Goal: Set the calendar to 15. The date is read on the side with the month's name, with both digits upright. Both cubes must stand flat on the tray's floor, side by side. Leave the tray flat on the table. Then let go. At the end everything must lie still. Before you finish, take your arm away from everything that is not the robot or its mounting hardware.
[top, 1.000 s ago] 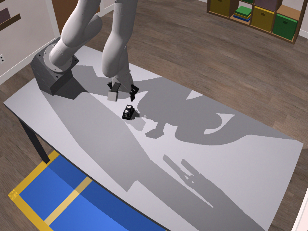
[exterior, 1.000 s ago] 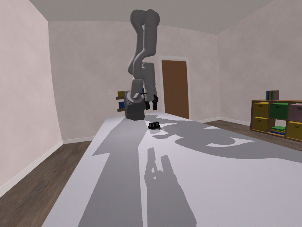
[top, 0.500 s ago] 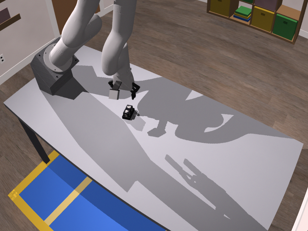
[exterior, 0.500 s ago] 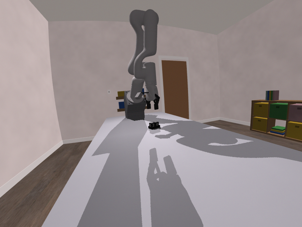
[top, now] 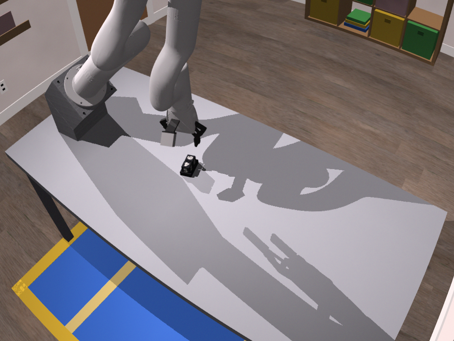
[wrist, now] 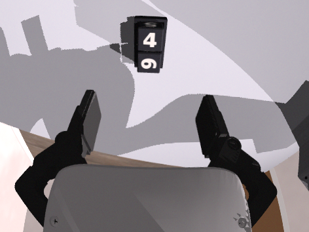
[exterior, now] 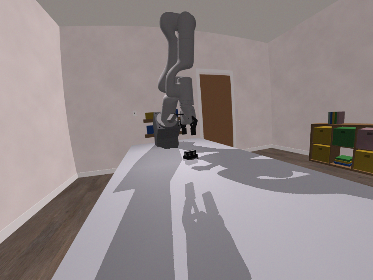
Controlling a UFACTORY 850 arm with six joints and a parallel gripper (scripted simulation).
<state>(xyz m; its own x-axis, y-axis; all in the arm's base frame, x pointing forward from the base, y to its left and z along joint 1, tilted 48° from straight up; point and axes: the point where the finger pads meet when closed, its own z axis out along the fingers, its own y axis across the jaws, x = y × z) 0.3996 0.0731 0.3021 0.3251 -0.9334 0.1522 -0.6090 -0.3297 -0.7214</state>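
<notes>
The black calendar tray (top: 193, 167) stands flat on the grey table with two black cubes side by side in it. Seen from above, one cube (wrist: 149, 40) shows a 4 on top and the other cube (wrist: 148, 63) shows a 6 or 9. In the exterior view the calendar (exterior: 190, 154) shows 2 and 0 on the side facing that camera. I cannot make out the month's name. My gripper (top: 183, 133) hangs above the table just behind the calendar in the top view, wide open and empty. It also shows in the wrist view (wrist: 149, 115) and in the exterior view (exterior: 188, 130).
The robot base (top: 78, 106) stands at the middle of the table's left end. The table's front edge runs along the lower left, over a blue and yellow floor mat (top: 91, 286). A shelf with coloured bins (top: 385, 21) stands away from the table.
</notes>
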